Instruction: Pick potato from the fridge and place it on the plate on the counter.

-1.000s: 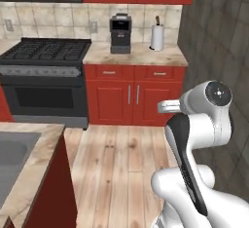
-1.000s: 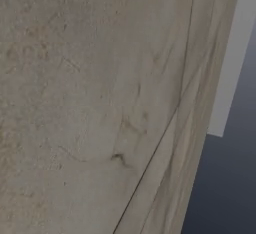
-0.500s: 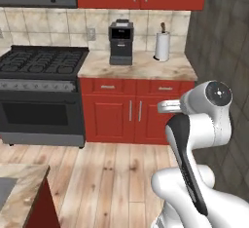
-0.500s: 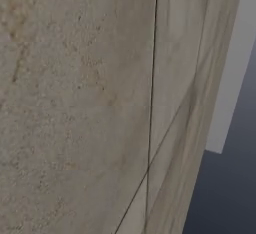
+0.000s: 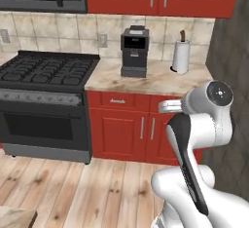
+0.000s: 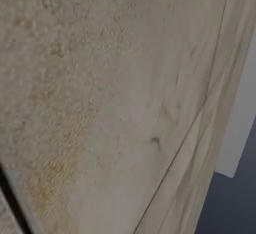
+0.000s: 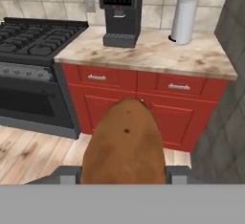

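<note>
While my pincer (image 7: 123, 176) looks toward the kitchen wall, the potato (image 7: 123, 146) sits directly between its two fingers, one grey finger pad (image 7: 67, 174) against each flank; the jaws are pinching the potato, held clear of any surface. Potato is brown, dull-skinned, two dark specks on its near face, and it blocks the lower middle of the hand view.

Beyond it: the counter (image 7: 158, 53), beige marbled top over red drawers and doors with silver handles. On the counter stand a black coffee machine (image 7: 119, 12) and, to its right, a paper towel roll (image 7: 184, 19), well apart. A black stove (image 5: 44, 105) adjoins the counter's left end.

Change since one second ago, left base view: whole picture has shifted. The counter and stove now appear larger and sit further right in frame; the island corner at lower left has nearly slid out. So the base moved, not the furniture. My arm (image 5: 194, 139) holds the same pose in frame.
</note>
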